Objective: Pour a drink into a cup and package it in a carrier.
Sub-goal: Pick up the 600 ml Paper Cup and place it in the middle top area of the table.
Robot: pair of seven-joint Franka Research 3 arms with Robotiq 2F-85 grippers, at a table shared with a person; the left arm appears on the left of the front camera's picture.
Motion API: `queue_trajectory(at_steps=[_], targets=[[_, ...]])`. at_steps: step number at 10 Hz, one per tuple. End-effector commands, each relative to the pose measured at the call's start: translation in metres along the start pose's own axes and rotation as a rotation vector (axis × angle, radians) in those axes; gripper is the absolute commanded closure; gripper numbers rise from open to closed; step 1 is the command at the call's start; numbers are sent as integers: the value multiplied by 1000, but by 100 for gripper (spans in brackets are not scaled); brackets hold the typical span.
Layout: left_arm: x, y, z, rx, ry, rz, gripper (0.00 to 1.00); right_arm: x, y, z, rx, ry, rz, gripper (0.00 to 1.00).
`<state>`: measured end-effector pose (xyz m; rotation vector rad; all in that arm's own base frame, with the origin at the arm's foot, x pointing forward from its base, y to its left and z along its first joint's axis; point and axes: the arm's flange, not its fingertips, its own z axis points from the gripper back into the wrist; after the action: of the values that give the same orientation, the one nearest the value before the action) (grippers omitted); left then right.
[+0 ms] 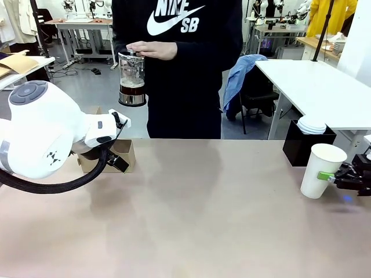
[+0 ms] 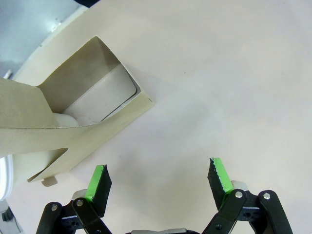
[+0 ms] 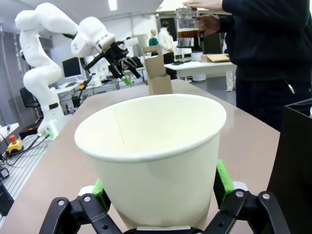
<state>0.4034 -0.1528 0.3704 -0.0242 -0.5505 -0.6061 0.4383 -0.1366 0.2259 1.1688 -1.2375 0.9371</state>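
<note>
The white paper cup (image 1: 322,171) stands open-topped and without a lid near the table's right edge. My right gripper (image 1: 327,176) is shut on its lower wall; in the right wrist view the cup (image 3: 151,156) sits between the green pads (image 3: 222,180). Beyond the far edge, a person's hands hold a clear glass jar (image 1: 132,78) of the dark drink (image 1: 132,90) in the air. The brown cardboard carrier (image 1: 124,153) stands at the far left. My left gripper (image 2: 158,178) hangs open and holds nothing, just beside the carrier (image 2: 73,112).
A black square box (image 1: 307,145) holding white lids (image 1: 313,124) stands right behind the cup. My bulky left arm (image 1: 40,133) covers part of the carrier. The tan tabletop (image 1: 203,220) is bare across its middle and front.
</note>
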Motion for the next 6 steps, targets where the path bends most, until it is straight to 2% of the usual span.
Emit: queue_trajectory(at_steps=[1,2,6], targets=[[0,1,0,-1,0,2,0,6,-2,20,21,5,-52,20],[0,1,0,-1,0,2,0,0,0,0,0,0,0,20],[0,1,0,-1,0,2,0,0,0,4,2,0,-9,19]])
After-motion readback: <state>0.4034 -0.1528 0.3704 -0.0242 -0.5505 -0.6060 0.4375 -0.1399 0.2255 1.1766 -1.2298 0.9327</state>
